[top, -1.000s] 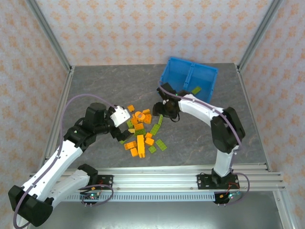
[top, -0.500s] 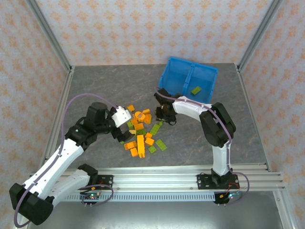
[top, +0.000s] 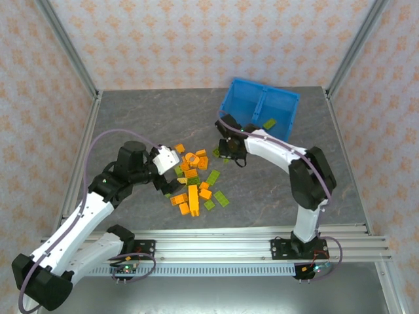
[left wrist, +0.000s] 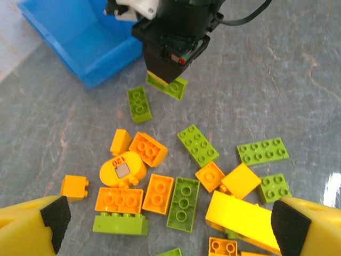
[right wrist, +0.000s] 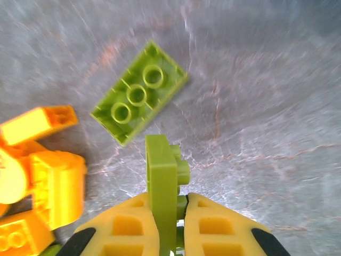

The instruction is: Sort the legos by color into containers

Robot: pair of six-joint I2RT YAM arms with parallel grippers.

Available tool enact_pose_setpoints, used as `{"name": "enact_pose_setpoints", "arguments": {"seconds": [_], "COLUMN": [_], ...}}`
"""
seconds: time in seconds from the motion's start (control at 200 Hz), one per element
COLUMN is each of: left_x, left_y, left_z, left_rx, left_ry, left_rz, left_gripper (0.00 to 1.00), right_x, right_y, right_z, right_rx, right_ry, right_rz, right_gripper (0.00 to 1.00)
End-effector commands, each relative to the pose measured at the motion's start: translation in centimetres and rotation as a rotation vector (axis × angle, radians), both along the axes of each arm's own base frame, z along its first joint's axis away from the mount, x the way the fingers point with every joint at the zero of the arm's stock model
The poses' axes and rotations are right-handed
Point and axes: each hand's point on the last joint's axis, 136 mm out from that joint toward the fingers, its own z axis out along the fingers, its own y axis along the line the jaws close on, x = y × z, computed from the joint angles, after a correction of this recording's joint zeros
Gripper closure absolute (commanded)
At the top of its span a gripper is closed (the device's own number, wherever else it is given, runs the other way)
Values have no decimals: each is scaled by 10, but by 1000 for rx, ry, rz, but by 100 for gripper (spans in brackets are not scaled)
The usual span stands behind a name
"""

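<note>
My right gripper (right wrist: 170,213) is shut on a thin lime green lego (right wrist: 161,176), held on edge between its fingers just above the table. From the left wrist view that gripper (left wrist: 169,64) hangs beyond the pile with the green lego (left wrist: 168,85) under it. Orange and lime legos (top: 194,180) lie scattered mid-table. My left gripper (left wrist: 173,221) is open over the pile's left side, with nothing between its pads. The blue bin (top: 289,99) stands at the back right, and one green lego (top: 269,123) lies in its right compartment.
An upturned green brick (right wrist: 139,93) lies just ahead of my right fingers, with orange bricks (right wrist: 53,181) to their left. The bin's near corner (left wrist: 80,37) is close behind the right gripper. Bare grey table extends to the right of the pile.
My right gripper has shut on the thin green lego at the pile's far-right edge and raised it slightly. The left arm has hardly moved.
</note>
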Motion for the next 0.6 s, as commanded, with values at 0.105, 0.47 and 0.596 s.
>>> {"name": "enact_pose_setpoints", "arguments": {"seconds": [0.105,0.47,0.596], "left_x": [9,-12,-18], "left_y": [4,-9,-15], "left_z": [37,54,51], "left_rx": [-141,-206,-198], "left_ry": [-154,-167,-142], "left_rz": [90,-29,-86], "left_gripper": [0,0,0], "right_x": [44,117,141], "right_y": [-62,-171,-181], "right_z": [79,69,48], "right_rx": [-52,-153,-124], "right_ry": [-206,-204,-169], "right_rz": [-96,-295,-322], "right_gripper": [89,89,87]}}
